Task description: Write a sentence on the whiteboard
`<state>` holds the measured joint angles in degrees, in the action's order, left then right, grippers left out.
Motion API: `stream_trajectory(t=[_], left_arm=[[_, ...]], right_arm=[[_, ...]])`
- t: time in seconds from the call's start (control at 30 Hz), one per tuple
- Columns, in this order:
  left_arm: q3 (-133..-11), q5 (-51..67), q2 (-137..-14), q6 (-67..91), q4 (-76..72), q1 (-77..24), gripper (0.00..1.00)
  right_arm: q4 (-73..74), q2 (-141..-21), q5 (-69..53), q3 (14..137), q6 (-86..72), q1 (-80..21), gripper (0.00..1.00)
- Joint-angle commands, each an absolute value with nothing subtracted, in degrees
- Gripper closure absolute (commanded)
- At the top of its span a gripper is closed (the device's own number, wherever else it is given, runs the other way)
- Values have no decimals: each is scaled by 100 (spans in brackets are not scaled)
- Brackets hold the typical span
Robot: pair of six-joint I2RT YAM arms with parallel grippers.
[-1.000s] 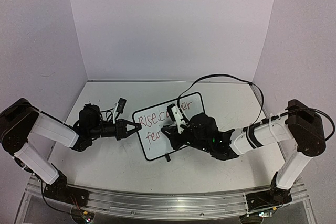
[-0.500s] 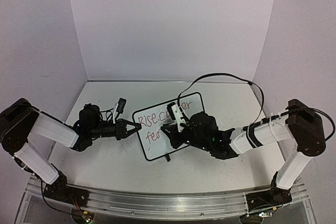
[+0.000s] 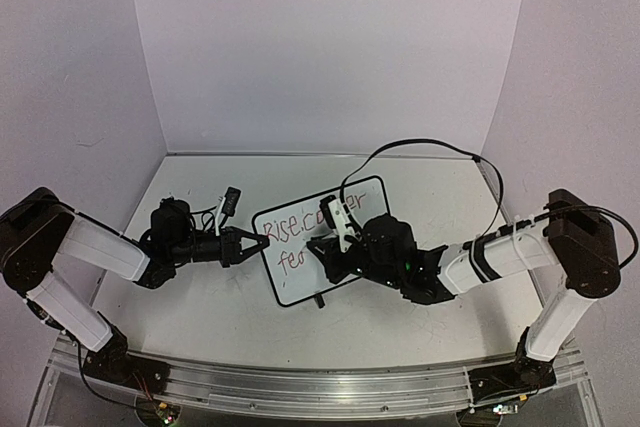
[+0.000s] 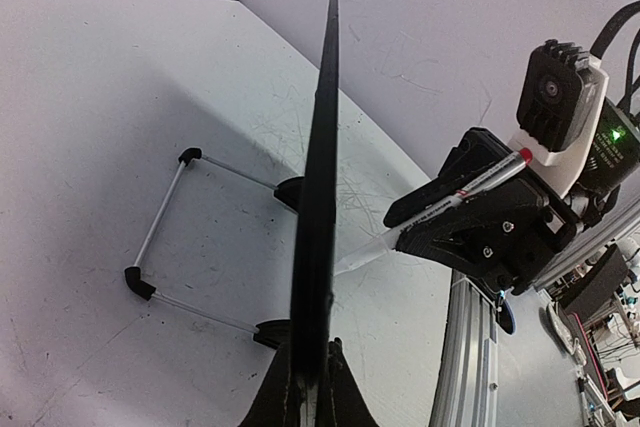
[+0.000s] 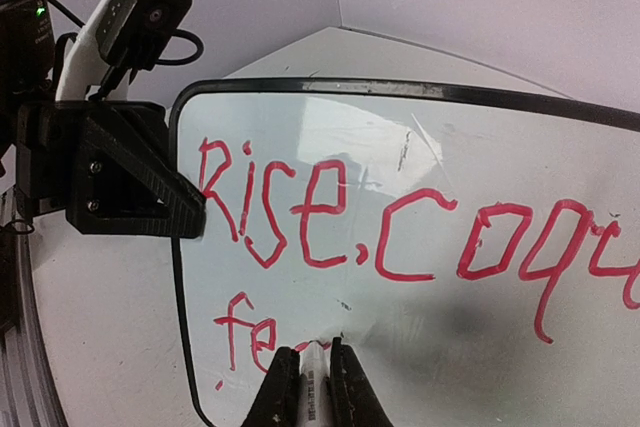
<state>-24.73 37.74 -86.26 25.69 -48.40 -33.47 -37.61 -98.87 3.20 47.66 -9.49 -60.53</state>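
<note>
Right pincer (image 5: 312, 355): jaws closed on a white marker (image 5: 314, 387). Its tip touches the whiteboard (image 5: 480, 137) directly ahead of the fingertips, on the lower line of writing.

Left pincer (image 3: 262, 243): jaws closed on the board's left edge, with the black frame pinched between the fingertips. The board stands on edge, propped behind by its wire feet (image 4: 137, 284).

The sentence (image 5: 330, 217), in red, begins "Rise" above the right pincer's tip, with "fe" just left of the tip. The board surface right of the tip is unwritten.

Beyond the board, bare tabletop (image 3: 430, 187) runs to the back wall (image 3: 320, 47). A black cable (image 3: 420, 147) arcs over it.
</note>
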Motion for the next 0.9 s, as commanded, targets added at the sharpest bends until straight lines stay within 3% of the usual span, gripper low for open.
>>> stream_trajectory(t=[0.0,0.87], left_arm=[[-2513,3617,-8574,2408,-4400,-3349,100],[-2479,3601,-8552,2408,-4379,-3350,100]], right_arm=[[-3615,-9858,607,4624,-1017,-5953,100],[-3526,-9289,336,4364,-923,-5961,100]])
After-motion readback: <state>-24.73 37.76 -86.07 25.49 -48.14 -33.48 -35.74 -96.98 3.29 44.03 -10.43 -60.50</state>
